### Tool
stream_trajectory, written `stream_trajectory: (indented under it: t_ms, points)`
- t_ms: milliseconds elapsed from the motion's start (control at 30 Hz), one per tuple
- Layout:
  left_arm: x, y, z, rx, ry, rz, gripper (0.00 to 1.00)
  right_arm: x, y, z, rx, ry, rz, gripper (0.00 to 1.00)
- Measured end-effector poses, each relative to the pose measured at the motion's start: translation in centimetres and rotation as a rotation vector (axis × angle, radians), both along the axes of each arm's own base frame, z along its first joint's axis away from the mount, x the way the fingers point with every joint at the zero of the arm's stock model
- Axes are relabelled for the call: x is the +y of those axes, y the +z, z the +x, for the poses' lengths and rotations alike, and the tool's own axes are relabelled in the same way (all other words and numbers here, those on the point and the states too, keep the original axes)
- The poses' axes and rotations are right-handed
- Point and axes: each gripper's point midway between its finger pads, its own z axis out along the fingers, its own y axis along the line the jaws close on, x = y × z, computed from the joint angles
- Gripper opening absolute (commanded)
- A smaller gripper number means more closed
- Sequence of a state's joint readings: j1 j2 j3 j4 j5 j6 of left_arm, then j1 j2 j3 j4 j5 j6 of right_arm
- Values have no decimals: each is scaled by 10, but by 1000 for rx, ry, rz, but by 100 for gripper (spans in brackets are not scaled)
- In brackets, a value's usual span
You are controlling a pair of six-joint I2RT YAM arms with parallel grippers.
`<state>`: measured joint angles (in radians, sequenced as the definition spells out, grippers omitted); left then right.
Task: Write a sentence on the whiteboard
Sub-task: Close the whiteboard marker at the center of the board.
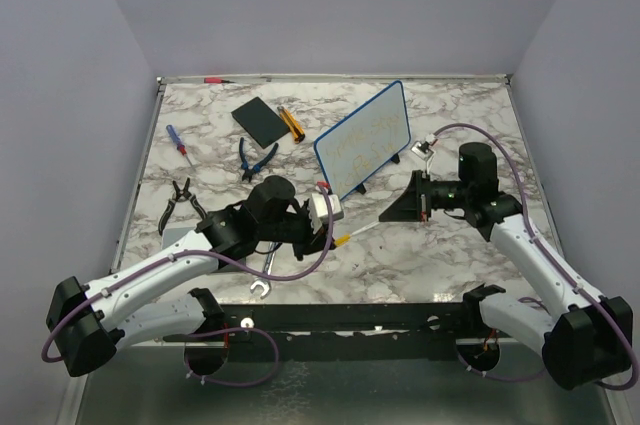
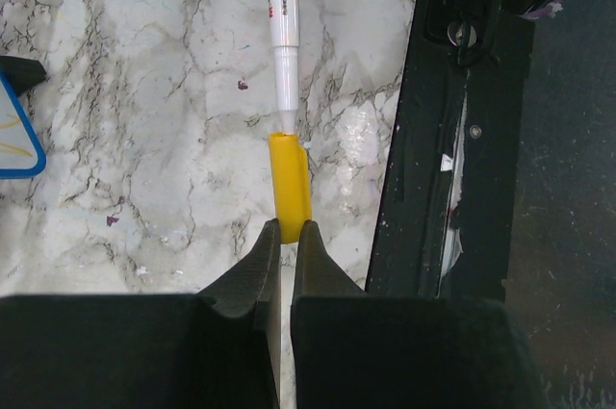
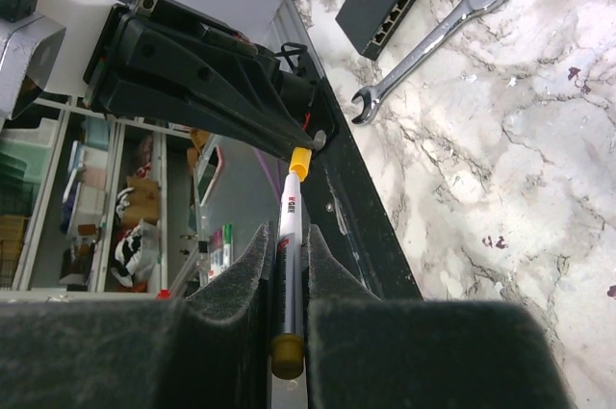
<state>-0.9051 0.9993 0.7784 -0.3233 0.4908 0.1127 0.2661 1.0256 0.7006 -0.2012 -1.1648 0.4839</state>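
The whiteboard point(image 1: 362, 140), white with a blue frame, stands tilted on black feet at the table's middle back. Faint yellowish lines of the sentence point(image 1: 368, 135) cross its face. In front of it a white marker point(image 1: 375, 228) spans between both grippers. My right gripper point(image 3: 286, 236) is shut on the marker's barrel point(image 3: 290, 207). My left gripper point(image 2: 287, 228) is shut on the marker's yellow cap point(image 2: 289, 188). The marker's thin neck point(image 2: 285, 82) shows outside the cap, with its tip inside it. A blue corner of the whiteboard point(image 2: 19, 144) sits at the left edge of the left wrist view.
Left of the board lie blue-handled pliers point(image 1: 256, 158), black pliers point(image 1: 178, 200), a small screwdriver point(image 1: 178, 140), a flat black pad point(image 1: 259, 120) and an orange tool point(image 1: 290, 122). A wrench point(image 1: 265, 275) lies by the front edge, near the black base rail point(image 1: 400, 315).
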Motion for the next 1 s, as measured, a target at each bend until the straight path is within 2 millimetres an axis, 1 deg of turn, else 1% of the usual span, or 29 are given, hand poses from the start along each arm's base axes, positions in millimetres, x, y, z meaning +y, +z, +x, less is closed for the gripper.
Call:
stream_trajectory:
  t_ms: [200, 300, 367, 533, 733, 1000]
  points:
    - [0, -3, 0, 5, 9, -11, 0, 1, -4, 2, 56, -8, -2, 1]
    - [-8, 10, 5, -31, 14, -75, 0, 3, -11, 3, 108, -9, -5, 1]
    - [-8, 14, 6, -34, 23, -88, 0, 3, -12, 3, 124, -9, -5, 1]
    - [-8, 12, 7, -33, 40, -94, 0, 4, -14, 5, 153, -11, -3, 1]
    - [-8, 13, 10, -28, 59, -98, 0, 5, -13, 7, 147, -16, 7, 1]
    - [-8, 12, 12, -3, 95, -97, 0, 5, -16, 6, 152, -31, 29, 1]
